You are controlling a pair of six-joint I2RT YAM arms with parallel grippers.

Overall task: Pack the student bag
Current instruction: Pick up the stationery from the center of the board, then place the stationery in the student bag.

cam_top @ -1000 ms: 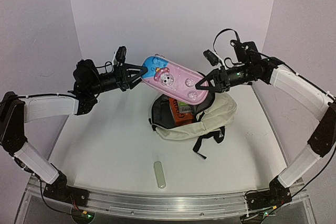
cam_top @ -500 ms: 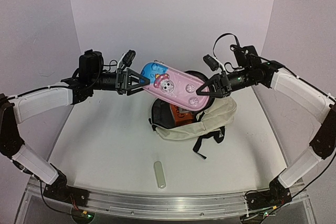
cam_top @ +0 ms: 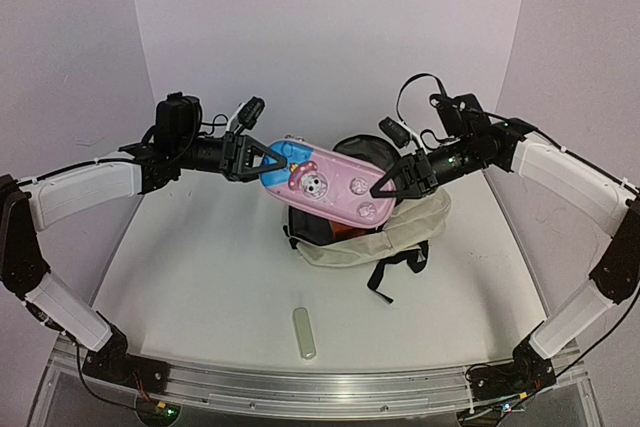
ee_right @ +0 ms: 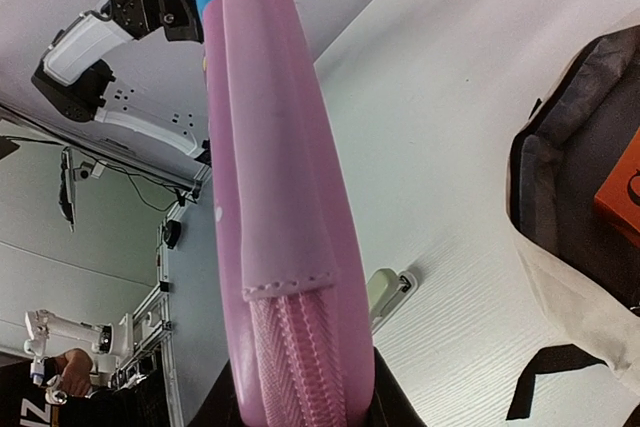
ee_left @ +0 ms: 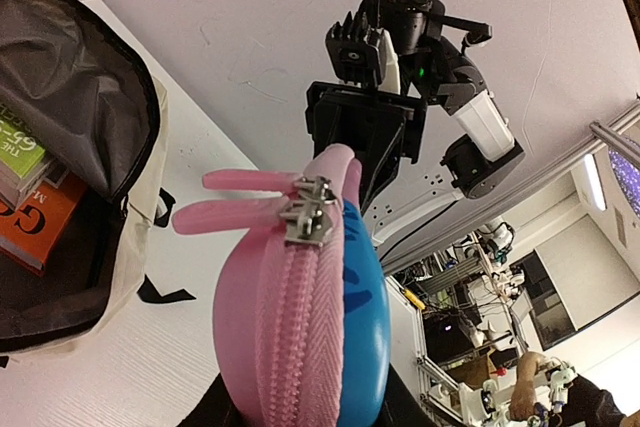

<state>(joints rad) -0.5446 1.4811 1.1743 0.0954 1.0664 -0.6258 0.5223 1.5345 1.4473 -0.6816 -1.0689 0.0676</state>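
Hanging above the open bag (cam_top: 410,225), the case (cam_top: 325,185) is clamped at its ends by the left gripper (cam_top: 263,162) and right gripper (cam_top: 386,187); released unevenly, it could be tipped outside the rim.

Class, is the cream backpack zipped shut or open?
Open: the backpack gapes at its mouth, with books visible inside.

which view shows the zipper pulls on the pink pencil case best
Left wrist view: the zipper pulls sit close up and sharp at the end of the pencil case. The right wrist view shows only zipper teeth at the other end; the top view shows its cartoon face, the pulls too small to tell.
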